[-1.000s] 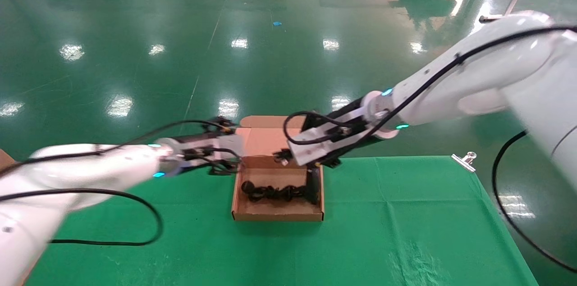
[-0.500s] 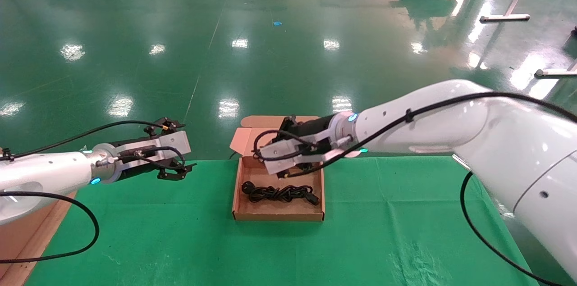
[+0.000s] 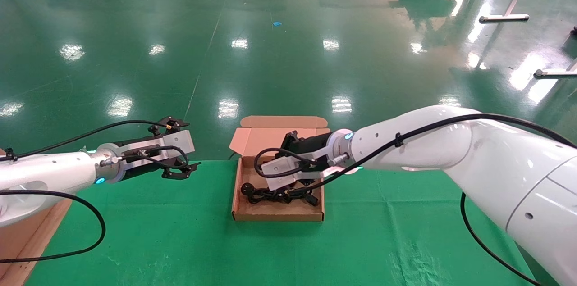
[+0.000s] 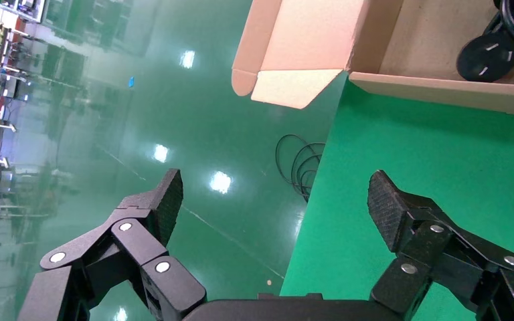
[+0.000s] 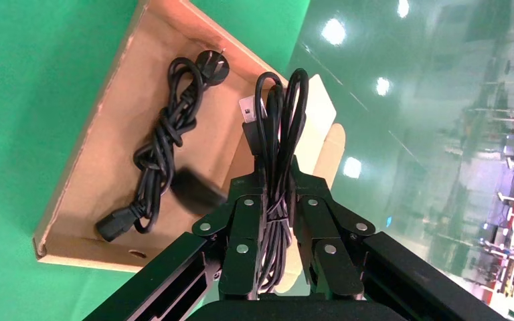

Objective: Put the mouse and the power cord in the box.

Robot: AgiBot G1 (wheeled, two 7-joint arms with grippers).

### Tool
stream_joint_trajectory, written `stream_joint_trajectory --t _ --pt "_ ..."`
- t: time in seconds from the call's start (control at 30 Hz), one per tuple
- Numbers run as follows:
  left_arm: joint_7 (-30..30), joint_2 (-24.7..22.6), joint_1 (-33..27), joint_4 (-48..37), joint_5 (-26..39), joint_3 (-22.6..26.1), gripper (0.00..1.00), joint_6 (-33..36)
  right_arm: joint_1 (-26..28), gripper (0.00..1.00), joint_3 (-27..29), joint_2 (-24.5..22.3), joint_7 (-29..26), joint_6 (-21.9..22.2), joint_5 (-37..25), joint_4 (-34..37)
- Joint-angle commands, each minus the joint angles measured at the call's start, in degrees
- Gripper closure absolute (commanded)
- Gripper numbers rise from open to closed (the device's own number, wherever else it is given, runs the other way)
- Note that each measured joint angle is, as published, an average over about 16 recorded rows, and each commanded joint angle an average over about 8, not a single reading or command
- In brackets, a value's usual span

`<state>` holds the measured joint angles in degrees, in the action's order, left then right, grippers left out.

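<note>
Right gripper [image 5: 276,200] clamping mouse cable [image 5: 278,134], above box [image 3: 239,207]

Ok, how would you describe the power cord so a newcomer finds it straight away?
On the green table stands the open brown box, and the power cord lies on its floor: a black cable knotted into a loose bundle, round plug at one end. Unlike the thinner looped cable clamped in the right gripper's jaws above the box, it lies free on the cardboard.

The box [image 3: 277,211] sits mid-tabletop [image 3: 405,232], power cord [image 3: 270,194] inside; right pincer [image 3: 288,184] over it, left pincer [image 3: 182,171] at nine o'clock.
</note>
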<state>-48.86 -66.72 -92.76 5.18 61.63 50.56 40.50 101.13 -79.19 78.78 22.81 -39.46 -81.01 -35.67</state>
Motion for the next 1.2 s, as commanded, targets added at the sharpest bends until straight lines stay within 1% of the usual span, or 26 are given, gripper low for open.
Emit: stream_joint_trajectory --t 0.03,0.43,0.6,0.7,1.2 --pt "-0.1 0.0 0.0 -0.2 -0.1 -0.1 0.00 0.1 -0.2 0.00 -0.3 0.0 -0.3 0.3 0.2 0.0" --pt "0.3 0.0 0.1 0.4 0.0 -0.1 0.00 0.1 0.1 0.00 0.3 -0.4 0.3 -0.3 -0.1 -0.3" --pt "2.3 1.1 1.1 2.7 -0.7 -1.2 0.00 1.6 -0.8 0.00 1.9 -1.4 -0.5 -1.4 0.8 -1.2" --pt "4.8 2.4 2.4 5.6 -1.5 -2.7 0.00 3.5 -2.3 0.00 4.3 -2.8 -1.8 -3.2 2.3 -2.3" --pt "19.7 10.4 10.2 22.6 -6.5 -11.3 0.00 14.8 -12.3 0.00 20.0 -13.7 -10.3 -14.7 12.1 -11.8"
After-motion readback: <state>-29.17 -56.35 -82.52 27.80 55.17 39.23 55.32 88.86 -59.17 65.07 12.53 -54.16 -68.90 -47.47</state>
